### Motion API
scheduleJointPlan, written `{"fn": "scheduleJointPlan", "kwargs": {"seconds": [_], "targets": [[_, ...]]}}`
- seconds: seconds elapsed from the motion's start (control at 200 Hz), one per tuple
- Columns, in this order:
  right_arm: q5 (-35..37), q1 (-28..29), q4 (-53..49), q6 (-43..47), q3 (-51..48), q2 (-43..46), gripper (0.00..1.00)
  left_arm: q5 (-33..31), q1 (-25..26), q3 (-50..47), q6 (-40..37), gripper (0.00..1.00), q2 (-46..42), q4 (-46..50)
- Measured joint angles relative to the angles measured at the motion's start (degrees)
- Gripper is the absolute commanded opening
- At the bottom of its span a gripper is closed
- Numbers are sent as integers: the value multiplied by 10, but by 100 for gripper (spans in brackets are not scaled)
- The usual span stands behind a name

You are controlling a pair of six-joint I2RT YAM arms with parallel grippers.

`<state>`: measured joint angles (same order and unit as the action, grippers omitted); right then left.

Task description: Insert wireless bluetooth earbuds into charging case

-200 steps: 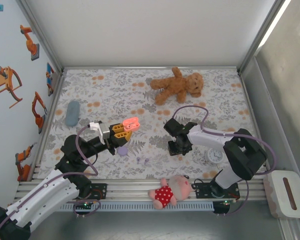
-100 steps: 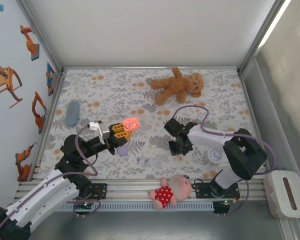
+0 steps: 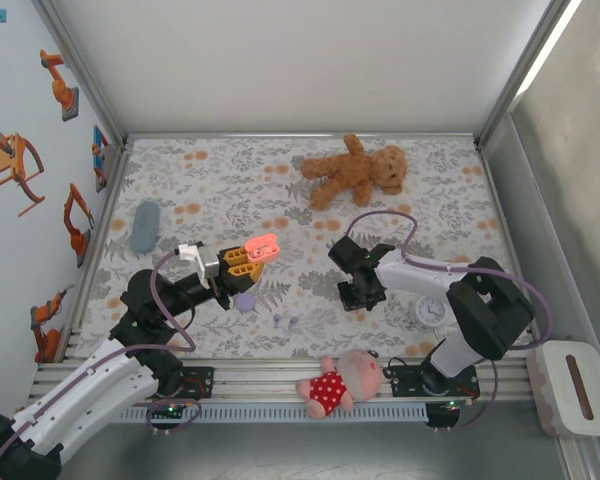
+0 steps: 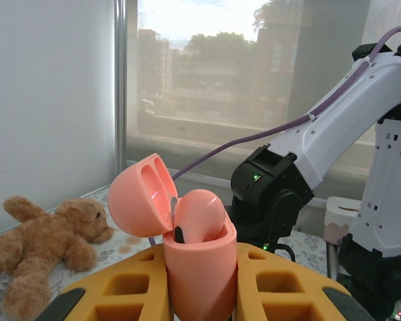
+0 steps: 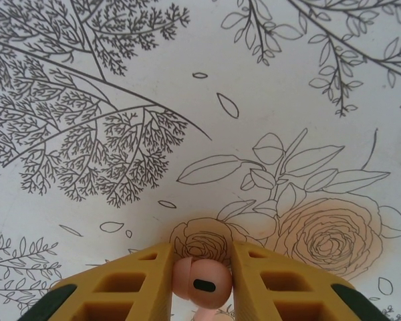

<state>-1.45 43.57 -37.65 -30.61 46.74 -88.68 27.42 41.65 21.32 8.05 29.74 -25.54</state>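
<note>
Leafy floral print covers the flat surface (image 3: 230, 180). On the near side of the plush brown teddy bear (image 3: 353, 172), the left pincer (image 3: 248, 257) is clamped on a smooth, rounded coral case (image 4: 199, 274), its lid hinged up and one glossy bud (image 4: 199, 215) seated inside. The right pincer (image 3: 360, 293), also on the bear's near side, pinches the other orange-pink earbud (image 5: 202, 283) close to the print.

A: How much of the small orange-pink plastic earbud (image 5: 202, 282) shows at the right wrist?
B: Its rounded head; the rest runs off the bottom edge.
A: And the open coral plastic case (image 4: 197, 274) at the left wrist?
B: Its base is cut off too.
</note>
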Motion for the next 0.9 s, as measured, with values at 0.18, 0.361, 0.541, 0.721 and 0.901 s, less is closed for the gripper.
{"fn": "scheduleJointPlan", "kwargs": {"seconds": [0.18,0.361,0.541,0.721,0.901], "targets": [[9,0,-23,9,5,21,27,0,0,0,0,0,-3,0],[24,0,-45,20,33,60,27,-6,0,0,0,0,-5,0],[45,0,-73,35,89,113,27,-9,0,-2,2,0,3,-8],[67,0,-83,57,171,158,27,-10,0,-6,12,0,32,-33],[87,12,-70,88,252,190,27,-12,2,-6,25,0,69,-66]]}}
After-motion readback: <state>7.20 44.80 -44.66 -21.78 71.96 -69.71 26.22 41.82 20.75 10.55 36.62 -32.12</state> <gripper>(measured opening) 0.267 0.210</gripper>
